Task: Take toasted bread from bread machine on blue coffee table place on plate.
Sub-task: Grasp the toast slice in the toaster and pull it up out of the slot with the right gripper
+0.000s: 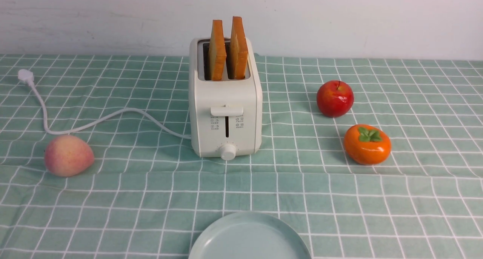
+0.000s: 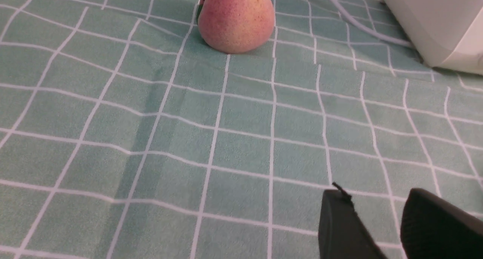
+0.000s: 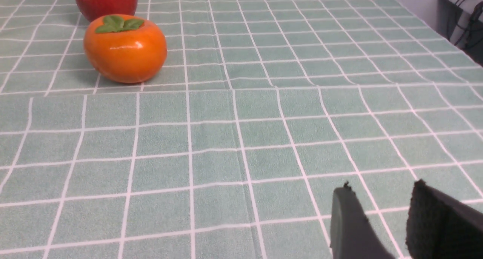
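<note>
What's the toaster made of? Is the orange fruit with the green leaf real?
The toaster looks like smooth, matte cream-white plastic; no metal shine shows. The orange fruit is very glossy, with sharp highlights and a neat green leaf cap, so it is probably a plastic or ceramic model, though that is uncertain.

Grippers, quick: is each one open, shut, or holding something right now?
Left gripper: open, holding nothing.
Right gripper: open, holding nothing.
</note>
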You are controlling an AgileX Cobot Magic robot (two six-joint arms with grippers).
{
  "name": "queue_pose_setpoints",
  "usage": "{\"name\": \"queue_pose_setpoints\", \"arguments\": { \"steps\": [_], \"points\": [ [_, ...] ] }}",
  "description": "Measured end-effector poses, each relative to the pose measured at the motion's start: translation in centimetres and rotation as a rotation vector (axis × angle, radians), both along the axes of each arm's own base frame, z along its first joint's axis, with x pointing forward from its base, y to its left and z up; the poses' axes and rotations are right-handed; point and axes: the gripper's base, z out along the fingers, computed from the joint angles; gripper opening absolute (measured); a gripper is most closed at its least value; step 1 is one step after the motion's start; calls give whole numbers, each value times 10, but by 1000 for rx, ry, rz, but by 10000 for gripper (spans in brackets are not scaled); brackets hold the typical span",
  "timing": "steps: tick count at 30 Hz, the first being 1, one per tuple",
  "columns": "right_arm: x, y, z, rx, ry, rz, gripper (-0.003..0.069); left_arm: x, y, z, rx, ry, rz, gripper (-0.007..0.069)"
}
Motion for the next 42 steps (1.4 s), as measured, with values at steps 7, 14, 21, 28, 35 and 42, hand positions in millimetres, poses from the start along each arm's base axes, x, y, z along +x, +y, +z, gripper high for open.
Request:
{"name": "queue_pose_setpoints", "arguments": {
  "steps": [7, 14, 21, 28, 35, 42],
  "points": [
    [4, 7, 20, -101, -216, 95, 240, 3, 1, 17, -18, -189, 17, 238],
    [4, 12, 29, -182, -312, 150, 240, 3, 1, 19, -19, -217, 19, 238],
    [3, 16, 34, -351, -349, 200, 240, 3, 4, 37, -216, -411, 58, 238],
    [0, 29, 43, -471, -471, 319, 240, 1, 8, 48, -544, -524, 91, 238],
    [-14, 45, 66, 23, -764, 526, 240, -4, 12, 59, -575, -664, 96, 238],
    [-33, 22, 146, 533, -929, 358, 240, -12, 15, 83, -640, -823, 83, 238]
  ]
}}
